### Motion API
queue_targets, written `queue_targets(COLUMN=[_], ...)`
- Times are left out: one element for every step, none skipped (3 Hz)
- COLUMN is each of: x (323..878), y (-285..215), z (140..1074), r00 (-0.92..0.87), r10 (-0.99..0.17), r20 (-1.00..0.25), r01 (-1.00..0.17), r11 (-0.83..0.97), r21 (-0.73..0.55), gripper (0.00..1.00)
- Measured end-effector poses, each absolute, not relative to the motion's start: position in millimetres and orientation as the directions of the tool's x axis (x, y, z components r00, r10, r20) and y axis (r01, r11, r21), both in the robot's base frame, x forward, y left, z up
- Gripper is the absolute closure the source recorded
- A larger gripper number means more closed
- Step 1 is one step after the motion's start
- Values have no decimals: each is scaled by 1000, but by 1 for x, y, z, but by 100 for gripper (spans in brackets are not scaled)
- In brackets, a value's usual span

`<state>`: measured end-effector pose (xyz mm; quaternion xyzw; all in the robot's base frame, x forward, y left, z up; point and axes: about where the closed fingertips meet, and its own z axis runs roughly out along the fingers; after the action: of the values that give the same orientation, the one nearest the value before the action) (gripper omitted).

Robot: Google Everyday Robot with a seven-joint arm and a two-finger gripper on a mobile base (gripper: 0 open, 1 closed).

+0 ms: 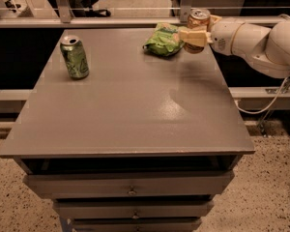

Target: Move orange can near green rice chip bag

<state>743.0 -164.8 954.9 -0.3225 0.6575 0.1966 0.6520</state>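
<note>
The orange can (199, 21) is held upright above the table's far right corner, its silver top showing. My gripper (194, 36) reaches in from the right and its tan fingers (191, 35) are closed around the can's lower half. The green rice chip bag (163, 40) lies wrinkled on the table just left of the can, close to touching the fingers. The white arm (253, 40) stretches off to the right past the table edge.
A green can (75, 56) stands upright at the far left of the grey table (125, 110). Drawers (130, 190) sit under the front edge. A railing (87, 8) runs behind the table. A cable (266, 105) hangs at the right.
</note>
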Motion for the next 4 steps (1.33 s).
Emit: queue_targets(x=[760, 773, 786, 794], y=[-176, -182, -178, -172], z=[936, 921, 911, 906], r00=[11, -30, -70, -93], r10=[-154, -138, -126, -120], r20=[-988, -990, -990, -988], r01=[-668, -665, -679, -694], r11=[734, 742, 732, 720], r21=[-122, -83, -45, -22], gripper=[100, 100, 81, 58])
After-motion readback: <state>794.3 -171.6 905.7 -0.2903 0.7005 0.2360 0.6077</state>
